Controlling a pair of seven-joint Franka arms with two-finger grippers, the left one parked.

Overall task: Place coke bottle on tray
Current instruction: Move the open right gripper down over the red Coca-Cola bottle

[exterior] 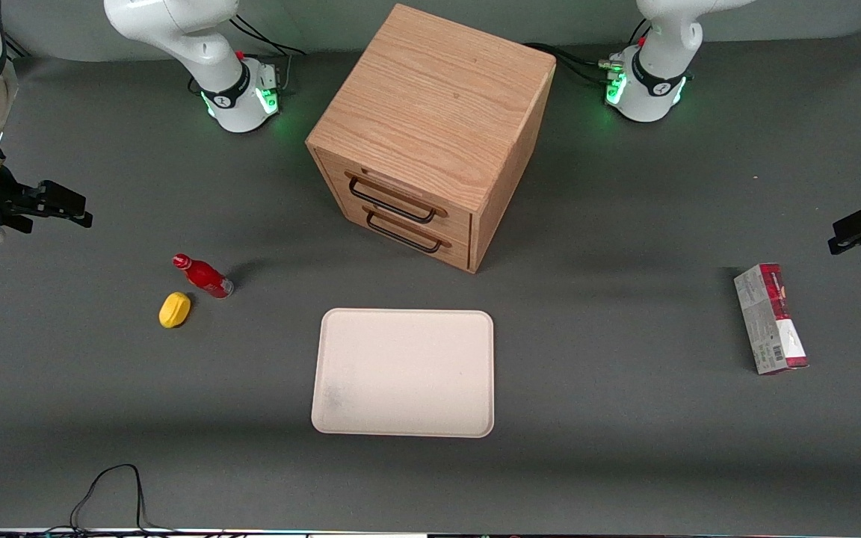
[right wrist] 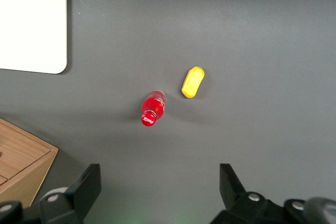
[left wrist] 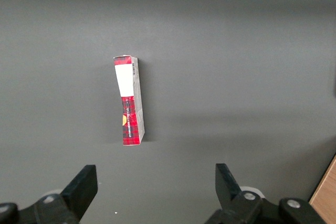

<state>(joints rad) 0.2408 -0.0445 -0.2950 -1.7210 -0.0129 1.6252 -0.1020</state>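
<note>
The coke bottle [exterior: 202, 276] stands on the table [exterior: 625, 448] just beside a yellow lemon-shaped lump [exterior: 175, 309], toward the working arm's end. The tray [exterior: 403, 372] lies bare, nearer the front camera than the wooden drawer cabinet [exterior: 430, 134]. The gripper [exterior: 64, 205] hovers open, apart from the bottle.

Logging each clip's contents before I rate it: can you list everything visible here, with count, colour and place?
coke bottle: one, red, standing on the table toward the working arm's end, not on the tray.
tray: one, cream-beige, nearer the front camera than the cabinet, nothing on it.
lemon-shaped lump: one, yellow, beside the bottle.
drawer cabinet: one, wooden, two black-handled drawers.
carton: one, red and grey, toward the parked arm's end.
cable: one, black, at the table's near edge.
grippers: two, black, open, raised above the table, apart from the bottle.
</note>
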